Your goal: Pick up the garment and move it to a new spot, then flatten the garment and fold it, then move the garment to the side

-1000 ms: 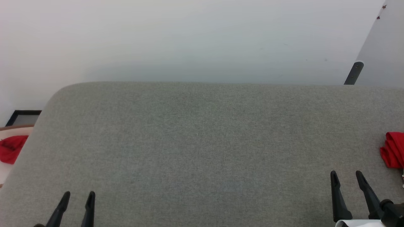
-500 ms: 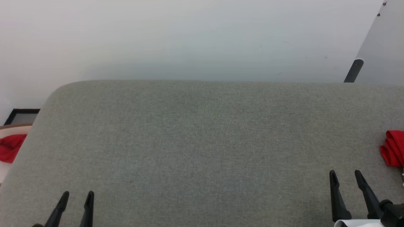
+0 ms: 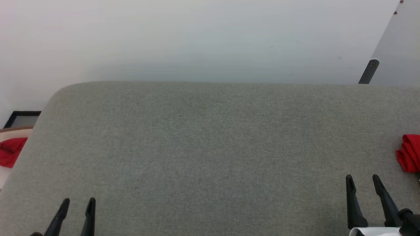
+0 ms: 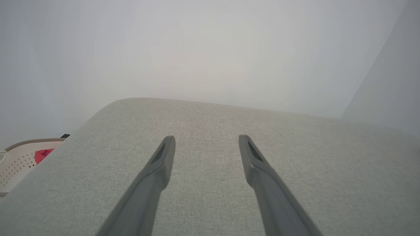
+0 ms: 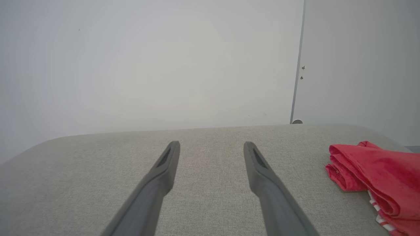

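One grey cloth-topped table [image 3: 210,137] spans the head view, with one garment [image 3: 409,153] on it: a bunched red heap at the table's right side, cut by the picture's right edge. In the right wrist view a strip of white-and-red trim shows under its folds (low, by the corner).

There are two grippers with four dark fingers in all. The left gripper [image 3: 79,200] hangs over the table's near left part, its two fingers spread apart with nothing between them. The right gripper [image 3: 362,177] is over the near right part, fingers likewise apart and empty; the garment lies near it on its right, not touching.

Off the table's left edge sits one pale perforated basket [image 4: 16,160] holding one red cloth [image 4: 42,154].
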`<state>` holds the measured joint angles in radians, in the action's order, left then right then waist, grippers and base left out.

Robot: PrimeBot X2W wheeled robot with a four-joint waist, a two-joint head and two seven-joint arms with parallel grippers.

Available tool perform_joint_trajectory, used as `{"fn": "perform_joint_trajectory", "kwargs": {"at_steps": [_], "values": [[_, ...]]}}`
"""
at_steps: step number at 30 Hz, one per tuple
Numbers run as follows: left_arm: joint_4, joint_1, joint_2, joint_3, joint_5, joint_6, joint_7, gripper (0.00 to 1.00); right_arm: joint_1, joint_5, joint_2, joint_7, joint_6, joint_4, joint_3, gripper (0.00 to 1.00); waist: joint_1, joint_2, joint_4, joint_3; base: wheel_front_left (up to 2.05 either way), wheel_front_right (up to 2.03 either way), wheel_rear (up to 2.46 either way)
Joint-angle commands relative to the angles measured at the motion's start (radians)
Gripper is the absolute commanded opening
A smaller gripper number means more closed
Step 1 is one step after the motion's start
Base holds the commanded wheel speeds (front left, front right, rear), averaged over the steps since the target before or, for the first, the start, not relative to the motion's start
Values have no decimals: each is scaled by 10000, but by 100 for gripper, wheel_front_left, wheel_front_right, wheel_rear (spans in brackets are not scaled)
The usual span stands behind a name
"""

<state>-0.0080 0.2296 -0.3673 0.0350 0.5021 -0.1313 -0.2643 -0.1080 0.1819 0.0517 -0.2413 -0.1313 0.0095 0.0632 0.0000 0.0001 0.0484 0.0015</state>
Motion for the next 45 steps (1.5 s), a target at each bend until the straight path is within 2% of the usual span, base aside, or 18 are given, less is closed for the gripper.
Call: {"fn": "perform_joint_trajectory", "kwargs": {"at_steps": [1, 5, 6, 10, 27, 45], "values": [[0, -58, -11, 5, 64, 15, 11, 100, 52, 6, -25, -59, 11, 21, 13, 100, 0, -1, -3, 1, 0, 0, 0], [67, -26, 4, 47, 170, 15, 13, 100, 78, 50, -25, -109, 11, 84, -22, 100, 0, -1, -38, -3, 0, 0, 0], [81, 0, 13, 62, 105, 0, 0, 0, 3, 17, 0, -65, 0, 81, -31, 0, 0, -1, -37, -1, 0, 0, 0], [377, 13, 304, -63, 217, 0, 32, 0, -102, 161, -23, -32, 0, 389, -62, 0, 0, -1, -42, -1, 0, 0, 0], [878, -766, 873, 56, 2713, 5, 805, 0, 421, 3495, 135, 616, 1, 811, -128, 0, 0, -1, -103, 1, 0, 0, 0], [1283, -1433, 1389, 184, 4850, 3, 1491, 0, 870, 6304, 220, 1218, 3, 1177, -128, 0, 0, -1, -167, 4, 0, 0, 0]]}}
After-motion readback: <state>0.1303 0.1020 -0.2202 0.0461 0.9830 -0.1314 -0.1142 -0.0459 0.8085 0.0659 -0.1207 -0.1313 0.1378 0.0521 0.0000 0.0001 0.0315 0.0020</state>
